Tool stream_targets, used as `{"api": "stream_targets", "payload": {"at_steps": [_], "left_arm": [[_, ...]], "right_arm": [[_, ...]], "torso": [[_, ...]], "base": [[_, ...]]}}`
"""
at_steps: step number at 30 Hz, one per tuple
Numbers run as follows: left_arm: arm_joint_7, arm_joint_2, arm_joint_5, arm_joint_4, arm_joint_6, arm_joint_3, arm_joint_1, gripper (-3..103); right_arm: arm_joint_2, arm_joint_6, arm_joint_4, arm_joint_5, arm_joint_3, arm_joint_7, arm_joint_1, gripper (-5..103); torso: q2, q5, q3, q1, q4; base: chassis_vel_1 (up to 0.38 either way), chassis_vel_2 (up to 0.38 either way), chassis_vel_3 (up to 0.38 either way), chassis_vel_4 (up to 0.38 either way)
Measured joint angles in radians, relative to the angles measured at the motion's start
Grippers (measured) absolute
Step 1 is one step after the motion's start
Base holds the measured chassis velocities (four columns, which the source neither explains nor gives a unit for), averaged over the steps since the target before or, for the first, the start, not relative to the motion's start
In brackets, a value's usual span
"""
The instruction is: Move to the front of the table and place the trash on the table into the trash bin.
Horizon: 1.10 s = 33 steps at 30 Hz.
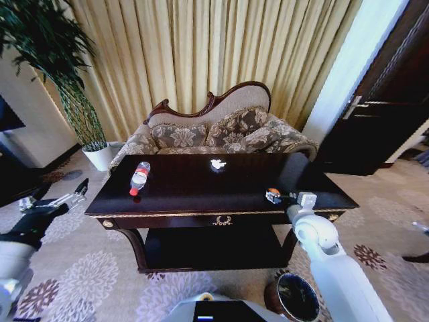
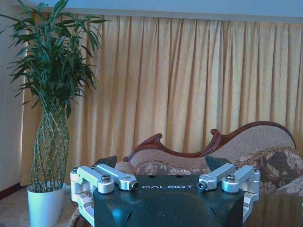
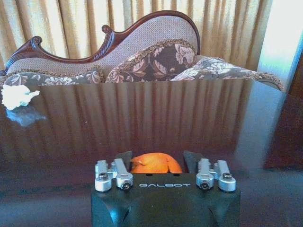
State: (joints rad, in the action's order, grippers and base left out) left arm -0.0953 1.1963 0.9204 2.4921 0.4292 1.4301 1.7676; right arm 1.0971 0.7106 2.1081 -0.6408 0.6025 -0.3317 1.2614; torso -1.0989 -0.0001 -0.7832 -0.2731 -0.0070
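The dark glossy table (image 1: 188, 194) stands right in front of me. A clear bottle (image 1: 139, 178) with a red cap lies on its left part, and a white crumpled scrap (image 1: 218, 164) sits near the far edge. My right gripper (image 1: 280, 196) reaches over the table's front right part. In the right wrist view its fingers (image 3: 124, 161) are closing on both sides of the orange piece (image 3: 156, 163), which sits at table level. The scrap (image 3: 16, 96) lies farther off. The brown trash bin (image 1: 295, 295) stands on the carpet by my right side. My left gripper (image 1: 75, 193) hangs open left of the table, holding nothing.
A carved-back patterned sofa (image 1: 214, 131) stands behind the table, before gold curtains. A tall plant in a white pot (image 1: 100, 155) is at the back left. A dark door (image 1: 382, 121) is on the right. Patterned carpet surrounds the table.
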Motion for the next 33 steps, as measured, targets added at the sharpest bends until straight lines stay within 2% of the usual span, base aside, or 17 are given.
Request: {"api": "stream_targets", "payload": {"at_steps": [1,2,4,5,6,9,10,11,13,16,18,21,22,24,25,27,33], "left_arm": [[-0.001,0.000,0.003,0.000,-0.003,0.004,0.002,100],[-0.001,0.000,0.003,0.000,-0.003,0.004,0.002,100],[-0.003,0.000,0.007,-0.001,-0.006,0.011,0.004,100],[-0.003,0.000,0.007,-0.001,-0.006,0.011,0.004,100],[-0.005,0.000,0.008,-0.001,-0.008,0.013,0.005,100],[-0.008,0.001,0.009,-0.001,-0.010,0.015,0.006,100],[-0.009,0.002,0.009,0.000,-0.010,0.014,0.006,100],[-0.009,0.003,0.009,0.002,-0.010,0.014,0.006,100],[-0.009,0.003,0.009,0.003,-0.011,0.014,0.006,100],[-0.010,0.003,0.009,0.004,-0.015,0.013,0.007,100],[-0.010,0.003,0.009,0.004,-0.017,0.013,0.007,100],[-0.009,0.003,0.009,0.006,-0.025,0.014,0.008,100],[-0.009,0.003,0.009,0.006,-0.025,0.014,0.008,100],[-0.009,0.003,0.009,0.006,-0.033,0.013,0.008,100],[-0.009,0.003,0.009,0.006,-0.033,0.013,0.008,100],[-0.009,0.003,0.009,0.007,-0.040,0.010,0.007,100],[-0.011,0.003,0.010,0.006,-0.047,0.009,0.007,100]], "right_arm": [[0.001,0.000,0.001,0.001,0.000,0.002,0.000,57],[0.001,0.000,0.001,0.001,0.000,0.002,0.000,57],[0.001,0.000,0.001,0.003,0.000,0.005,0.001,46],[0.001,0.000,0.001,0.003,0.000,0.005,0.001,46],[0.001,0.000,0.001,0.004,0.000,0.007,0.002,40],[0.001,-0.001,0.002,0.006,0.002,0.008,0.005,34],[0.001,-0.002,0.002,0.008,0.003,0.009,0.007,24],[0.002,-0.005,0.002,0.009,0.004,0.010,0.008,18],[0.002,-0.010,0.002,0.010,0.005,0.010,0.010,18],[0.003,-0.056,0.004,0.013,0.006,0.007,0.017,4],[0.003,-0.085,0.006,0.013,0.006,0.008,0.019,3],[0.000,-0.248,0.027,0.037,0.015,0.073,0.030,3],[0.000,-0.248,0.027,0.037,0.015,0.073,0.030,3],[-0.003,-0.368,0.043,0.047,0.025,0.122,0.036,3],[-0.003,-0.368,0.043,0.047,0.025,0.122,0.036,3],[0.000,-0.444,0.064,0.047,0.038,0.156,0.050,3],[0.010,-0.466,0.107,0.041,0.049,0.164,0.080,3]], "torso": [[0.000,0.0001,0.000,0.000,0.0000],[0.000,0.0001,0.000,0.000,0.0000],[0.000,0.0001,0.000,0.000,0.0000],[0.000,0.0001,0.000,0.000,0.0000],[0.000,0.0001,0.000,0.000,0.0000],[0.000,0.0001,0.000,0.000,0.0000],[0.000,0.0001,0.000,0.000,0.0000],[0.000,0.0001,0.000,0.000,0.0001],[0.000,0.0001,0.000,0.000,0.0001],[0.000,0.0005,0.000,0.000,0.0000],[0.000,0.0007,0.000,0.000,-0.0001],[0.000,0.0004,0.000,0.000,0.0000],[0.000,0.0004,0.000,0.000,0.0000],[0.000,0.0000,0.000,0.000,0.0001],[0.000,0.0000,0.000,0.000,0.0001],[0.000,0.0001,0.000,0.000,0.0000],[0.000,0.0001,0.000,0.000,-0.0001]], "base": [[0.000,0.000,0.000,0.000],[0.000,0.000,0.000,0.000],[0.000,0.000,0.000,0.000],[0.000,0.000,0.000,0.000],[0.000,0.000,0.000,0.000],[0.000,0.000,0.000,0.000],[0.000,0.000,0.000,0.000],[0.000,0.000,0.000,0.000],[0.000,0.000,0.000,0.000],[0.000,0.000,0.000,0.000],[0.000,0.000,0.000,0.000],[0.000,0.000,0.000,0.000],[0.000,0.000,0.000,0.000],[0.000,0.000,0.000,0.000],[0.000,0.000,0.000,0.000],[0.000,0.000,0.000,0.000],[0.000,0.000,0.000,0.000]]}}
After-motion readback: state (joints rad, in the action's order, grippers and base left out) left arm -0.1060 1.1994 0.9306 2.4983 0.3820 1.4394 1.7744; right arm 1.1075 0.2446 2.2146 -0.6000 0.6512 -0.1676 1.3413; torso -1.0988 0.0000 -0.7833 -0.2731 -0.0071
